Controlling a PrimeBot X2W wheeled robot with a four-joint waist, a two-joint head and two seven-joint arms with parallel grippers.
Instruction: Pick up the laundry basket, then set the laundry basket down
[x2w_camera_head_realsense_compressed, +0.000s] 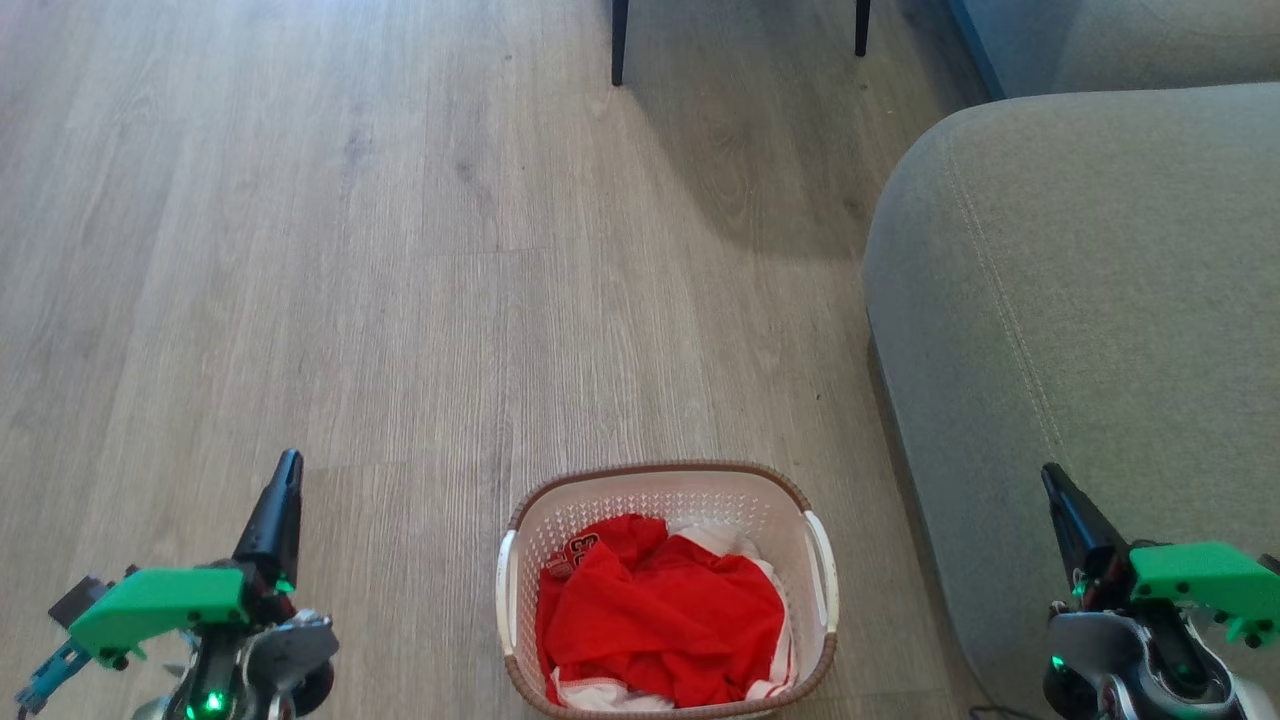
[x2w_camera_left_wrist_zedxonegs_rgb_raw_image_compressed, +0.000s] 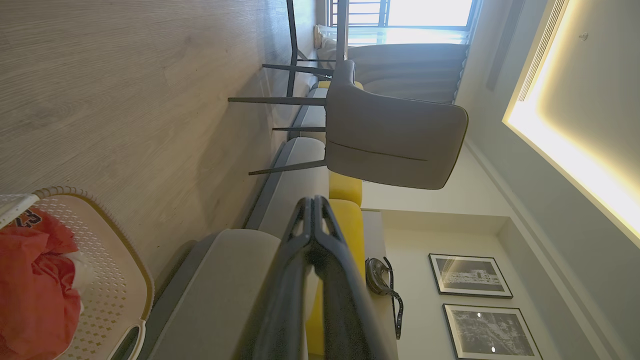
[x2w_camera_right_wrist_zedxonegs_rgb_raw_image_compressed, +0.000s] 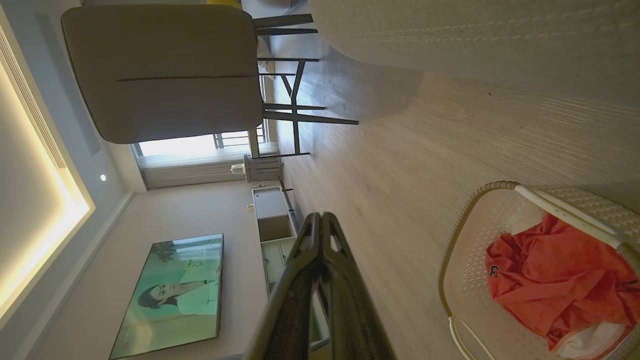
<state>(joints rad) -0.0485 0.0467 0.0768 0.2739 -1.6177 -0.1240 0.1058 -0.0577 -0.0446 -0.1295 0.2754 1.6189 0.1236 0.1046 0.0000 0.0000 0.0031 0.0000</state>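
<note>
Left gripper (x2w_camera_head_realsense_compressed: 287, 468) closed, laundry basket (x2w_camera_head_realsense_compressed: 660, 469) apart, right wrist view's television (x2w_camera_right_wrist_zedxonegs_rgb_raw_image_compressed: 170, 295)

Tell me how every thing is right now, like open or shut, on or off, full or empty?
laundry basket, upright on the floor, clothes inside, nothing holding it.
red clothes, crumpled inside the laundry basket.
left tool, shut, empty, apart from the laundry basket.
right tool, shut, empty, apart from the laundry basket.
TV, on, showing a picture.
ceiling light strip, lit.
</note>
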